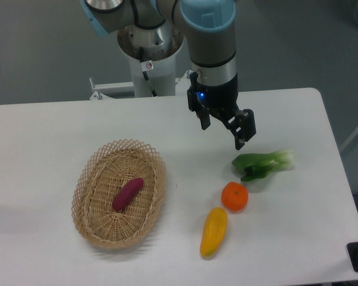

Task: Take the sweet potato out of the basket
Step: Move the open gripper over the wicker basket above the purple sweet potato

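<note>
Magenta sweet potato [127, 194] lies mid-basket [89, 173] — no readable labels you can use. Gripper [224, 133] hangs well right of it, jaws apart, empty — bare bench [42, 131] between.

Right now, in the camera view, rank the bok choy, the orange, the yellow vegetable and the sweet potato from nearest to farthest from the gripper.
1. Bok choy, just below and right of the gripper.
2. Orange, farther down.
3. Yellow vegetable, near the table's front edge.
4. Sweet potato, far left in the basket.
</note>
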Robot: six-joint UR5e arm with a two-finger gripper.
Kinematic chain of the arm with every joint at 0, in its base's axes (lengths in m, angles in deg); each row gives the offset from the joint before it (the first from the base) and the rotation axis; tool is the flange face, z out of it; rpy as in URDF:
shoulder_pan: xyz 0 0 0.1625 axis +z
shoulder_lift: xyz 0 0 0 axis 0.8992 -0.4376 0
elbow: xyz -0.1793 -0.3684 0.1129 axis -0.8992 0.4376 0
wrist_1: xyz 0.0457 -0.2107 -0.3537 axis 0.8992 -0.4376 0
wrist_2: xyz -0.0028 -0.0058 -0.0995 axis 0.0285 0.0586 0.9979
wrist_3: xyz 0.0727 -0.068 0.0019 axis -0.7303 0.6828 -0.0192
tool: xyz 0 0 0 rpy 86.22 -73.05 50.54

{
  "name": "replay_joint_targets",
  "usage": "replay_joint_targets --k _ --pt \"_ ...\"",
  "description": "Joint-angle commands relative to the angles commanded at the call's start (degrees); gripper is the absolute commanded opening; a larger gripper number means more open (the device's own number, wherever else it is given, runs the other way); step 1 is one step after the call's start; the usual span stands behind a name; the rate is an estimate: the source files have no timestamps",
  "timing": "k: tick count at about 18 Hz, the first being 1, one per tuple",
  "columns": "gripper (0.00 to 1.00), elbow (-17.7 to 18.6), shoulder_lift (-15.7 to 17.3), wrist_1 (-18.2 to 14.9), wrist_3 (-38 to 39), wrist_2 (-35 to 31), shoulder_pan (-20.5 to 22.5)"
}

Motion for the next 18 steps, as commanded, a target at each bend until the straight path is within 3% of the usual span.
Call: replay_joint_targets --k 6,8,12,18 --pt "1.00 0.7 0.4 -0.4 0.6 -0.1 -0.4" --pt "1.00 2.7 0.8 0.1 1.4 0.2 -0.4" --pt "1.00 5.4 2.9 0.1 14.8 1.6 -1.3" --pt "1.00 7.1 2.0 0.7 31.7 5.7 -6.5"
